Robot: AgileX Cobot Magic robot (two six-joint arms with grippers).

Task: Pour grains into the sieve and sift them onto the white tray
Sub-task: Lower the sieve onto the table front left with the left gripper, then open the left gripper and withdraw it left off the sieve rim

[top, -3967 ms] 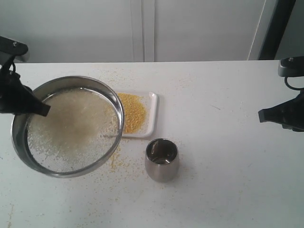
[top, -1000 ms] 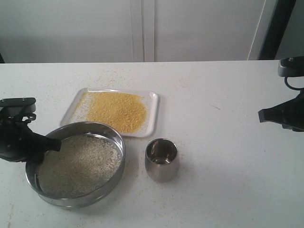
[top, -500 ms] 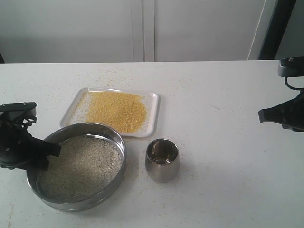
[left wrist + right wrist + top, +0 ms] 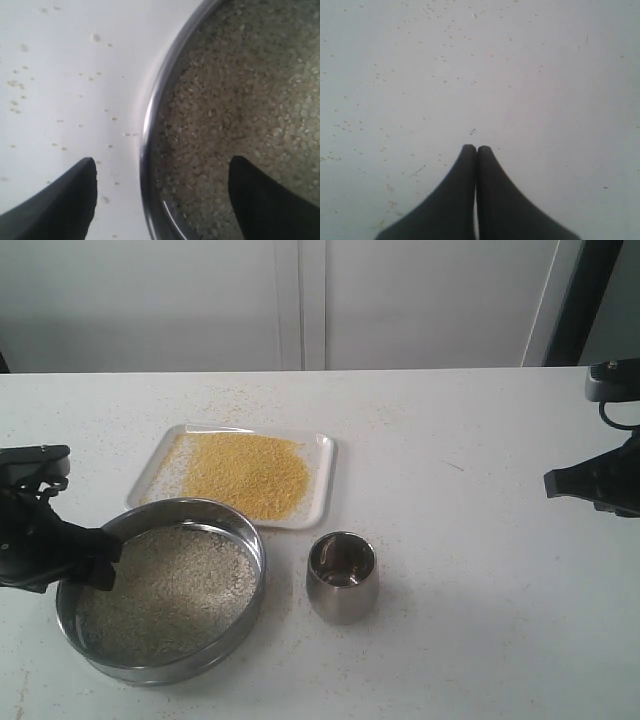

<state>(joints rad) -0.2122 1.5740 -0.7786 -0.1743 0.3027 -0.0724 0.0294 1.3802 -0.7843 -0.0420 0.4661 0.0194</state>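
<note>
spread wide since a second ago, left gripper [image 4: 161, 160] jaws straddle the wall of the sieve [image 4: 175, 668]; right gripper [image 4: 476, 147] jaws pressed together.

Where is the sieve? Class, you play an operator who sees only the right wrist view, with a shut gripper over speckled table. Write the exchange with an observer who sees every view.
Observer: The sieve stands on the left arm's side, next to the tray and nearer the exterior camera.
Operator: Is it being held?
Observer: No. The left gripper is open, one finger outside the sieve's rim and one over its inside.
Operator: What is on the tray?
Observer: A heap of yellow grains.
</note>
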